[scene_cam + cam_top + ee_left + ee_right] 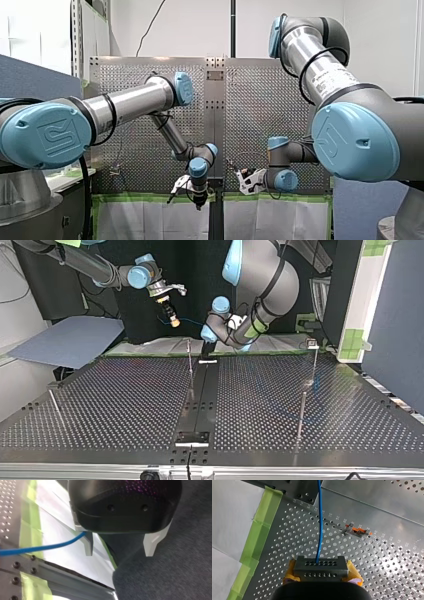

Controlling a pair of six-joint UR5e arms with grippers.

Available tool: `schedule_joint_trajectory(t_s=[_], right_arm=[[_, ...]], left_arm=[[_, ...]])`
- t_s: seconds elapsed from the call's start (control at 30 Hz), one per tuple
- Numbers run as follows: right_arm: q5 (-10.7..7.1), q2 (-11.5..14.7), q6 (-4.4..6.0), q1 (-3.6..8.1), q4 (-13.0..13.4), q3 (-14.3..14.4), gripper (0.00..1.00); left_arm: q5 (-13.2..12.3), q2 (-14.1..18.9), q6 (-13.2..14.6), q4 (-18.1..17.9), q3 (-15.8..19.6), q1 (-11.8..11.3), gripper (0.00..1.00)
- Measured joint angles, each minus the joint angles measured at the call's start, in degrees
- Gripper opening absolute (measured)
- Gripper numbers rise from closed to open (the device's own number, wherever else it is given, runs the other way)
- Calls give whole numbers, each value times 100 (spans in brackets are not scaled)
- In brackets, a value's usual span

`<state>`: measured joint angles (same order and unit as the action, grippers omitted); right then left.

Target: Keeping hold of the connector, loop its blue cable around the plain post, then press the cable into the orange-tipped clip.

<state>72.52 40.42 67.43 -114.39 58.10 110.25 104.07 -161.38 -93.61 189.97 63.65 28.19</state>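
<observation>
my right gripper (173, 320) pinches the connector (321, 569) by the table's (387, 567) green-taped edge; its blue cable (320, 525) runs straight ahead, the orange-tipped clip (357, 531) lying ahead, beside that line. my left gripper (120, 546) is spread.

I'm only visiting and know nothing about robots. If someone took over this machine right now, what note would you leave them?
My right gripper: shut on the connector, with the blue cable running out ahead of it.
My left gripper: open, holding nothing; the cable runs up to one finger.
The orange-tipped clip sits on the perforated table, with no cable in it. No cable shows around the posts.
Done: connector in hand.
Left: loop the cable around the plain post, then press it into the clip.
</observation>
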Motion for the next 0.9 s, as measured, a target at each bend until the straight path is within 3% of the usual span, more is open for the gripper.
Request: schedule_joint_trajectory(t_s=[0.13, 0.3, 0.63, 0.67, 0.7, 0.73, 0.77, 0.8, 0.87, 0.9], right_arm=[[0, -1, 0, 0, -3, 1, 0], [0, -2, 0, 0, -4, 0, 0], [0, -2, 2, 0, -3, -13, 0], [0, -2, 5, 0, -3, -17, 0], [0, -2, 8, 0, -3, -19, 0], [0, -2, 11, 0, -3, -21, 0], [0, -3, 14, 0, -4, -22, 0], [0, -2, 17, 0, -4, -22, 0], [2, -2, 22, 0, -6, -23, 0], [3, -2, 23, 0, -6, -25, 0]], left_arm=[[-33, 0, -146, -200, 89, -30, 100], [105, 2, -298, -486, 215, -80, 100], [216, 6, -336, -1037, 240, -70, 100], [232, 6, -335, -1072, 241, -67, 93], [262, 7, -334, -1105, 241, -61, 93], [290, 7, -334, -1123, 241, -55, 78], [319, 7, -334, -1136, 242, -49, 56], [362, 7, -334, -1147, 242, -40, 56], [419, 7, -334, -1156, 242, -27, 21], [440, 7, -334, -1159, 243, -19, 21]])
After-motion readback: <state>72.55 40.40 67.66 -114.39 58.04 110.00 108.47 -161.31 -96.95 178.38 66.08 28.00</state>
